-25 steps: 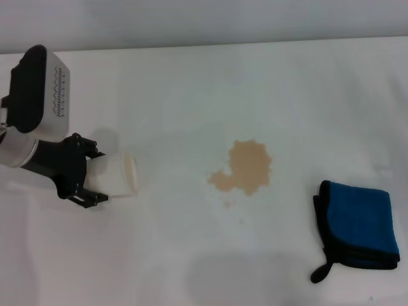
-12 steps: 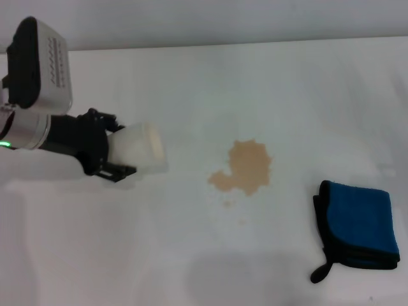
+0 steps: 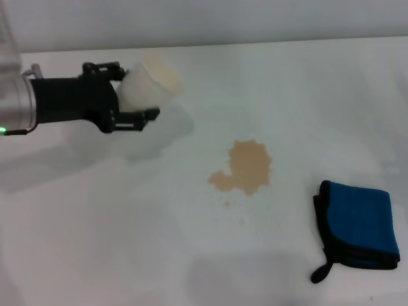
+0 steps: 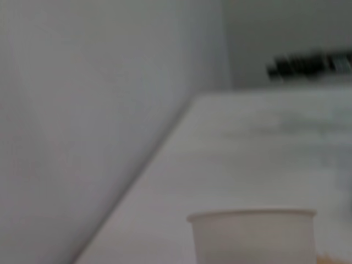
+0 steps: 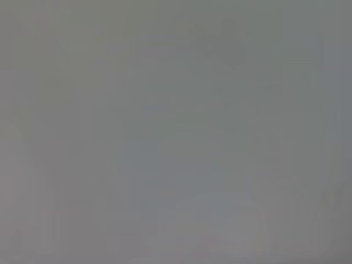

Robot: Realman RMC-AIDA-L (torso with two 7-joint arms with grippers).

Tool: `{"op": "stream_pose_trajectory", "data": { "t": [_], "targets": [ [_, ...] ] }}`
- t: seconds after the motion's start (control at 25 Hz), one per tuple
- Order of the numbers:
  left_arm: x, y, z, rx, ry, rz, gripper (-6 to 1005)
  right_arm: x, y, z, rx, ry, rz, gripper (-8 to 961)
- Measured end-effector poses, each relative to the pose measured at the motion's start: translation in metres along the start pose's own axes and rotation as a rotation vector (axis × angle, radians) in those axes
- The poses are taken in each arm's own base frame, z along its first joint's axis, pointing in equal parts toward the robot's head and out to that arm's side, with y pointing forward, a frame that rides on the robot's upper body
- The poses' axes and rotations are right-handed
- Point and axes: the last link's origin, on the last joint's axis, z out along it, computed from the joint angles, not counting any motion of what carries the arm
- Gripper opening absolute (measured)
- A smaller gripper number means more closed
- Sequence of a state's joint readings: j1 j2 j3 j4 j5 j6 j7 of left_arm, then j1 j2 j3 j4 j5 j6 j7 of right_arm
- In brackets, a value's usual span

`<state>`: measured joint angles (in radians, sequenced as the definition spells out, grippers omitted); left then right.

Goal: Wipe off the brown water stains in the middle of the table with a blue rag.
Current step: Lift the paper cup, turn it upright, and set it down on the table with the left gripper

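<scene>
Left gripper (image 3: 131, 95) held white paper cup (image 3: 150, 85) clenched in jaws, raised over far-left tabletop (image 3: 127, 242), mouth tilted toward centre. Right gripper unseen. Brown water stains (image 3: 245, 167) mid-tabletop; blue rag (image 3: 357, 223) near right, untouched. Risk: leftover liquid dripping from tilted cup, adding stains. Surface plain white, smooth; pale wall behind.

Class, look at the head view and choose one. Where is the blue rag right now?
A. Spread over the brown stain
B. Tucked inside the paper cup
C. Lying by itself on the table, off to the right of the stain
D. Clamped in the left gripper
C. The blue rag lies folded on the table, apart from the brown water stains; the left gripper holds a paper cup instead.
</scene>
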<state>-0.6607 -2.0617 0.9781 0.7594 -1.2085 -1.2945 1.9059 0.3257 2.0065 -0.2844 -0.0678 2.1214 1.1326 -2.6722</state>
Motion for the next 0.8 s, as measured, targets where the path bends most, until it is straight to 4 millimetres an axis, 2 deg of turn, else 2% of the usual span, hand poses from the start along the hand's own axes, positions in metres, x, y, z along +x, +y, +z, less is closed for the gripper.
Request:
{"op": "stream_pose_trajectory", "data": {
  "t": [0.32, 0.8],
  "targets": [
    [-0.018, 0.007, -0.017, 0.147, 0.211, -0.112, 800, -0.002, -0.006, 0.002, 0.014, 0.006, -0.023, 796],
    [-0.070, 0.043, -0.018, 0.351, 0.324, -0.268, 799, -0.005, -0.013, 0.008, 0.027, 0.034, -0.073, 797]
  ]
}}
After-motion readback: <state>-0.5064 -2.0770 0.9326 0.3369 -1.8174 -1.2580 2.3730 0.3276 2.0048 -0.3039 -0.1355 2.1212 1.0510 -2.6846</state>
